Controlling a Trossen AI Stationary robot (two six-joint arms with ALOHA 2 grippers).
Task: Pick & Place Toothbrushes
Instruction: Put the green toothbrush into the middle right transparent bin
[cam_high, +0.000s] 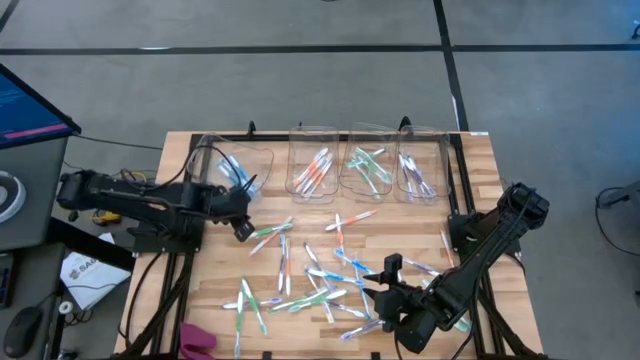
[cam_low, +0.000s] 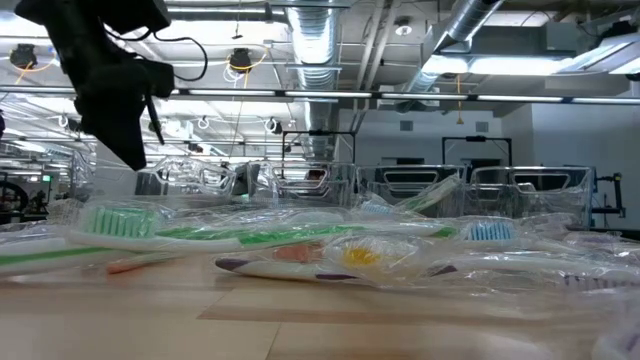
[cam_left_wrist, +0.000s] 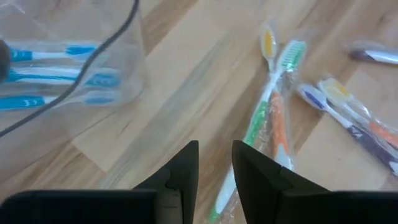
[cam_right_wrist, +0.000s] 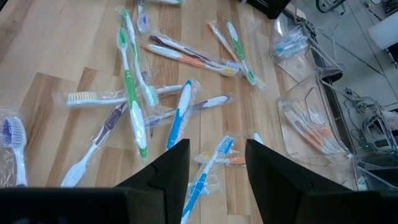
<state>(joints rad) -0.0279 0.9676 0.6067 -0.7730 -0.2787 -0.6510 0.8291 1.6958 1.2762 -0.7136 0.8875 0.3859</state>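
Several wrapped toothbrushes (cam_high: 330, 280) lie scattered flat on the wooden table (cam_high: 470, 160). My left gripper (cam_left_wrist: 216, 163) hangs slightly open beside the left clear bin (cam_left_wrist: 74, 68), which holds blue toothbrushes. A green toothbrush (cam_left_wrist: 273, 93) and an orange one (cam_left_wrist: 277, 124) lie side by side just beyond its fingertips. My right gripper (cam_right_wrist: 216, 163) stands open above the near-right part of the pile, with a blue toothbrush (cam_right_wrist: 208, 167) on the table below the gap. In the high view, my left gripper (cam_high: 243, 230) is at mid-left and my right gripper (cam_high: 386, 283) near the front.
Four clear bins stand in a row at the far edge: the left one (cam_high: 232, 165) with blue brushes, then orange (cam_high: 315, 170), green (cam_high: 368, 168) and purple (cam_high: 418, 175). A pink object (cam_high: 195, 340) lies at the near-left corner. Black rails (cam_high: 455, 190) frame the table.
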